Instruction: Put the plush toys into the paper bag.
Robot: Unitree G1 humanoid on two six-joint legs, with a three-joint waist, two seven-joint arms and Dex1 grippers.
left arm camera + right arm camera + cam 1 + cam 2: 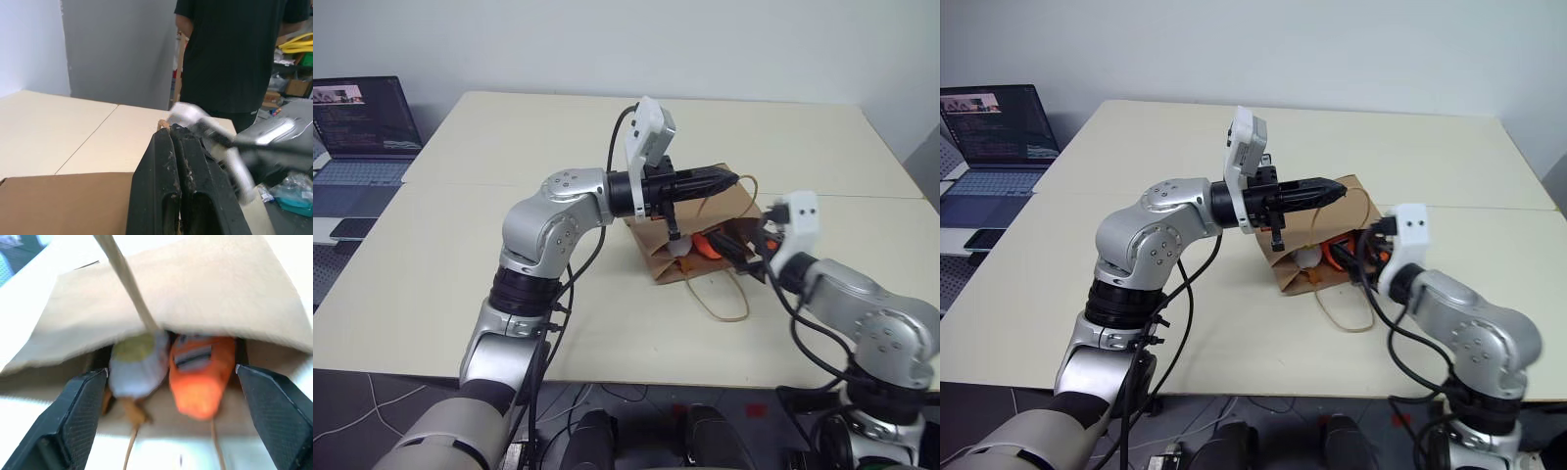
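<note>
The brown paper bag [651, 253] lies on its side on the table, its mouth facing my right arm. My left gripper [732, 179] is shut on the bag's upper cord handle and holds the mouth up. In the right wrist view, two plush toys lie side by side inside the bag: the white egg [139, 367] and the orange carrot [200, 374]. My right gripper [171, 369] stands open just outside the mouth, with nothing held between its fingers [83, 406]. The carrot [710, 245] also shows in the left eye view.
The bag's other cord handle [724, 304] loops onto the cream table [460, 294] toward the front edge. An open laptop [362, 137] and a phone [352, 227] are at the far left. A person in black [230, 49] stands beyond the table.
</note>
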